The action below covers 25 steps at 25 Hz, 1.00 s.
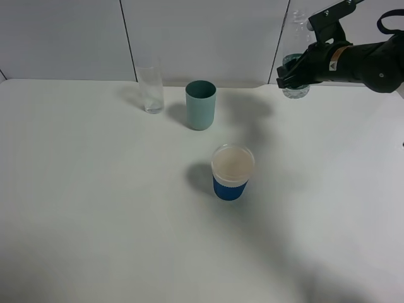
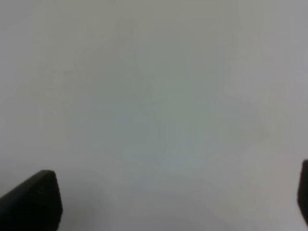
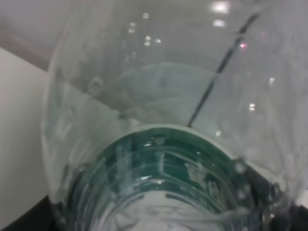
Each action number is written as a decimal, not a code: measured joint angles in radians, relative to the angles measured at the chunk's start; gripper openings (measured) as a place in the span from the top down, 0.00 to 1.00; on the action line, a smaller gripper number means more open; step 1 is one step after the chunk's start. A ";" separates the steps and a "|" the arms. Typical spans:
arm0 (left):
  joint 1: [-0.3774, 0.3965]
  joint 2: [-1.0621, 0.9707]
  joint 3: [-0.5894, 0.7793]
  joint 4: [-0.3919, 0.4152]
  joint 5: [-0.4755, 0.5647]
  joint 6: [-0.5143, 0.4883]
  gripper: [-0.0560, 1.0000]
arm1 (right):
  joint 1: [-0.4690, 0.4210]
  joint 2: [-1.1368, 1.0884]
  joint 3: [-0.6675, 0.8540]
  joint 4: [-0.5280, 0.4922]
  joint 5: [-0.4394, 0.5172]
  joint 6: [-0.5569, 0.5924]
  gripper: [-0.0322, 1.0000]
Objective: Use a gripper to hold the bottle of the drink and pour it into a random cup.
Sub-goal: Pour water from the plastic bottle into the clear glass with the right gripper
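The bottle of the drink [image 1: 295, 88] is clear with a dark green label and is held roughly upright in the air over the back right of the table. My right gripper [image 1: 291, 77] is shut around its labelled middle. Its base does not touch the table. In the right wrist view the bottle [image 3: 159, 144] fills the frame, with liquid and the green label seen through it. The cup [image 1: 232, 172], white with a blue lower band, stands mid-table, in front and to the left of the bottle. My left gripper [image 2: 171, 197] is open over bare white surface, with its dark fingertips [image 2: 36, 199] far apart.
A teal-green tumbler [image 1: 201, 105] stands behind the cup, and a tall clear glass [image 1: 151, 89] stands to its left. The white table [image 1: 95, 208] ends at a white panelled wall [image 1: 202, 31] at the back. The left arm does not show in the exterior view.
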 joint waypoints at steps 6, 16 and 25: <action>0.000 0.000 0.000 -0.001 0.000 0.000 0.01 | 0.046 -0.001 0.000 0.008 0.046 -0.011 0.42; 0.000 0.000 0.000 -0.001 0.000 0.000 0.01 | 0.103 -0.001 0.000 0.008 0.144 -0.015 0.42; 0.000 0.000 0.000 -0.001 0.000 0.000 0.01 | 0.199 -0.001 0.000 -0.096 0.169 -0.078 0.42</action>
